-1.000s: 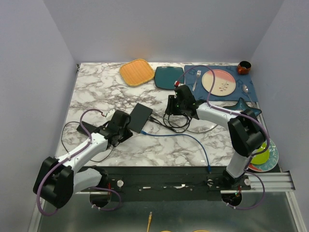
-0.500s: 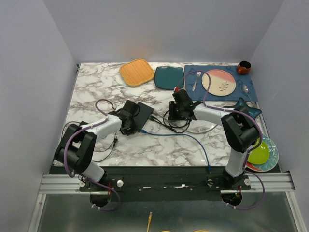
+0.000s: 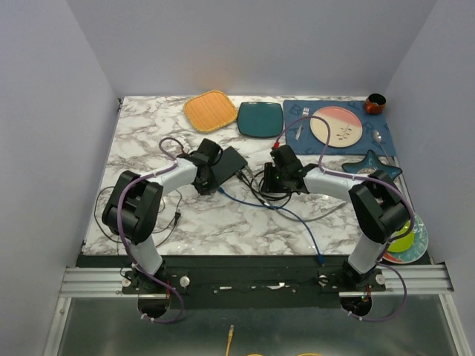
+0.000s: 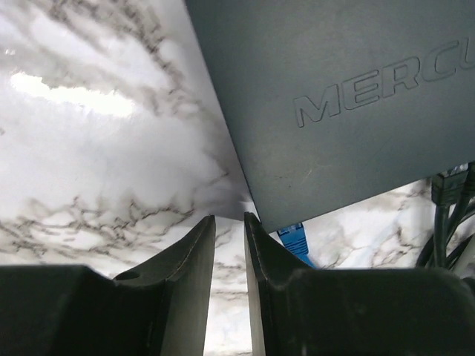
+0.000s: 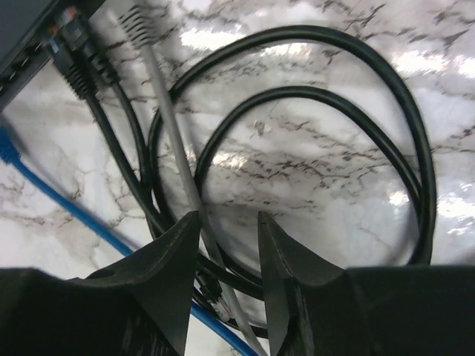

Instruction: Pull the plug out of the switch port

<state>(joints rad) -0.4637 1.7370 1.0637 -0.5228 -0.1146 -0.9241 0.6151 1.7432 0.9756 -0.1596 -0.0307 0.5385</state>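
The switch (image 3: 231,163) is a flat matte-black box lying mid-table. In the left wrist view it (image 4: 334,96) fills the upper right. My left gripper (image 3: 208,176) sits at its near-left corner. Its fingers (image 4: 228,219) stand a narrow gap apart with only marble between them, and the right fingertip is against the switch's corner. Black plugs (image 5: 74,52) sit in the switch's ports (image 5: 26,44). A blue plug (image 4: 295,241) shows under the switch's edge. My right gripper (image 3: 272,178) hovers open and empty (image 5: 228,219) over coiled black cable (image 5: 312,148) and a grey cable (image 5: 167,141).
A blue cable (image 3: 297,219) runs from the switch to the table's near edge. At the back are an orange square plate (image 3: 211,110), a teal square plate (image 3: 260,119) and a blue placemat (image 3: 293,130) with a plate and cutlery. A star-shaped dish (image 3: 369,162) lies at right.
My left gripper has swung right and away to the switch's corner. The switch has shifted away and to the right. My right gripper has edged nearer over the cable coil.
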